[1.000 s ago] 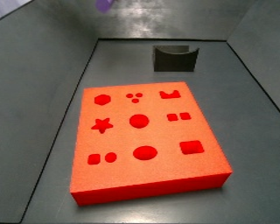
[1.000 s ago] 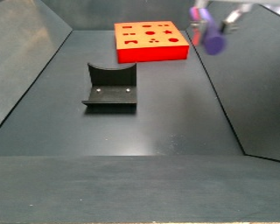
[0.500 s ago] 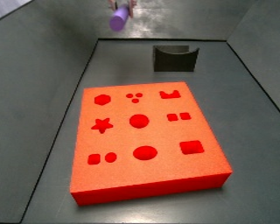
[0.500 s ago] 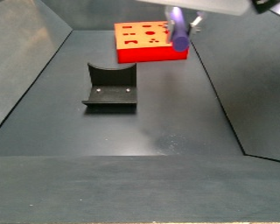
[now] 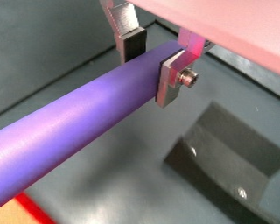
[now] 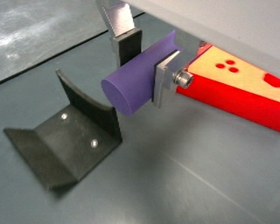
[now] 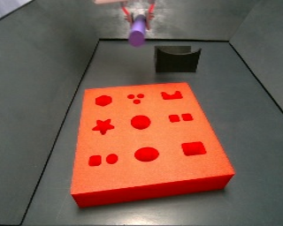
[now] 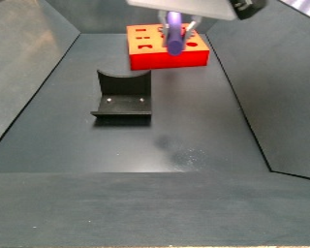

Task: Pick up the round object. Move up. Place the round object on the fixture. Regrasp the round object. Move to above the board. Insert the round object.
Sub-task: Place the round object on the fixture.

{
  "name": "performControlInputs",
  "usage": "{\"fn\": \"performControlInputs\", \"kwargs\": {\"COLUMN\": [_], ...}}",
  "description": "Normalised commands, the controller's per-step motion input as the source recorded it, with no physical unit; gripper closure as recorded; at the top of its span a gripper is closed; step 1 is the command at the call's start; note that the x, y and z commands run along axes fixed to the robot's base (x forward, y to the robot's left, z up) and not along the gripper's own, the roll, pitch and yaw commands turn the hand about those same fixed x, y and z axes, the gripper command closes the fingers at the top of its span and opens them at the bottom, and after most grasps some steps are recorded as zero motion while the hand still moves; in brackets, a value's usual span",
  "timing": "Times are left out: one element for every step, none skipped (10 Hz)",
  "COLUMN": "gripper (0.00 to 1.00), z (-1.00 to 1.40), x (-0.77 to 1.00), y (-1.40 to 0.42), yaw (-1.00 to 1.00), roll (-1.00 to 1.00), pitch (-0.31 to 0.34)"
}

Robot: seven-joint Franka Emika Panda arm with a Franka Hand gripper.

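Observation:
My gripper [image 5: 154,59] is shut on the round object [image 5: 84,127], a smooth purple peg held between the silver finger plates; it also shows in a wrist view [image 6: 140,76]. In both side views the gripper [image 7: 138,16] [image 8: 178,21] holds the peg [image 7: 135,33] [image 8: 176,40] in the air. The fixture [image 6: 64,136], a dark bracket with a curved notch, stands on the floor below and beside the peg; it shows in both side views [image 7: 177,58] [image 8: 123,96] and in a wrist view [image 5: 230,159]. The orange-red board [image 7: 147,141] with shaped holes lies flat [image 8: 165,46] [image 6: 240,83].
Grey sloping walls [image 7: 38,84] [image 8: 26,58] enclose the dark floor [image 8: 170,136] on both sides.
The gripper has carried the purple peg sideways across the workspace, from near the wall toward the fixture. Board and fixture have not moved.

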Motion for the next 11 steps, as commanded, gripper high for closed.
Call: {"fn": "performControlInputs", "kwargs": {"gripper": [1.0, 1.0, 1.0, 1.0, 1.0, 1.0, 1.0, 1.0, 1.0, 1.0, 1.0], "z": [-0.17, -0.15, 0.66, 0.65, 0.6, 0.49, 0.32, 0.14, 0.09, 0.05, 0.02], "x": [1.0, 1.0, 1.0, 0.87, 0.83, 0.83, 0.78, 0.67, 0.61, 0.56, 0.51], "y": [-0.28, -0.22, 1.0, 1.0, 1.0, 1.0, 0.92, 0.7, 0.53, 0.38, 0.22], "yaw": [0.01, 0.01, 0.13, 0.12, 0.06, 0.04, 0.01, -0.03, -0.06, -0.1, -0.13], "roll": [-0.08, -0.07, -1.0, -1.0, -1.0, -1.0, -1.0, -1.0, -1.0, -1.0, -0.89], "pitch": [-0.021, -0.014, 0.32, 0.33, 0.338, 0.322, 0.307, 0.298, 0.304, 0.311, 0.275]}}
